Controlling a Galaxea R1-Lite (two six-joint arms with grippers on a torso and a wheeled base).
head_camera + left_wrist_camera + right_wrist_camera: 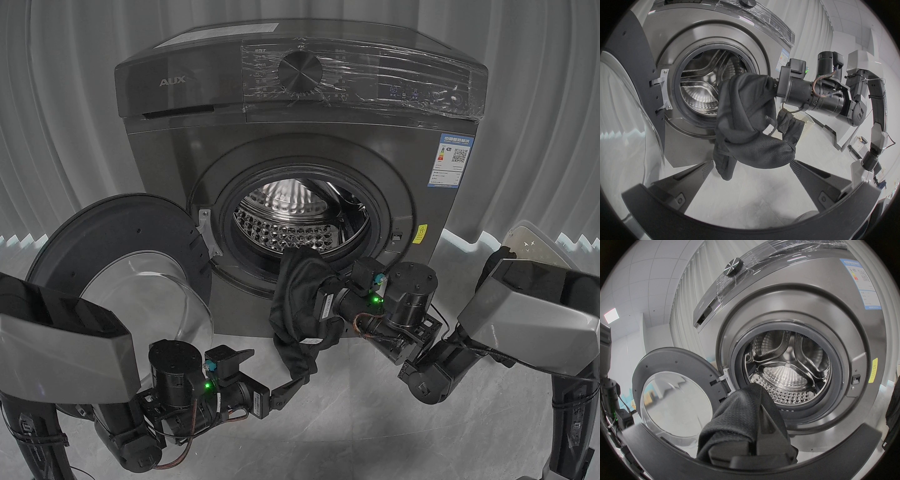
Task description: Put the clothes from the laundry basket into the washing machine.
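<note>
Backdrop: grey curtains behind, pale glossy floor underfoot.
Washer: front-loader facing the robot, centre of scene; door swung fully open to the left.
Drum: bare steel as far as can be seen, nothing inside yet.
Garment: black, hanging from the right gripper in front of the drum mouth; its upper fold is at the opening, the rest hangs down in front of the washer toward the floor.
Right gripper: jaws clamped on the garment's upper part, just outside the mouth.
Left gripper: low and near, jaws spread wide, holding nothing; tips are at the garment's hanging tail, whether touching I cannot tell.
Step in hand: likely feeding this garment into the drum.
Doing it well: carry the held fold deep past the rubber seal before letting go; lift the tail over the rim with the left gripper so nothing trails out or snags the door hinge.
Basket: pale rim far right behind the right arm may be it; contents hidden.
</note>
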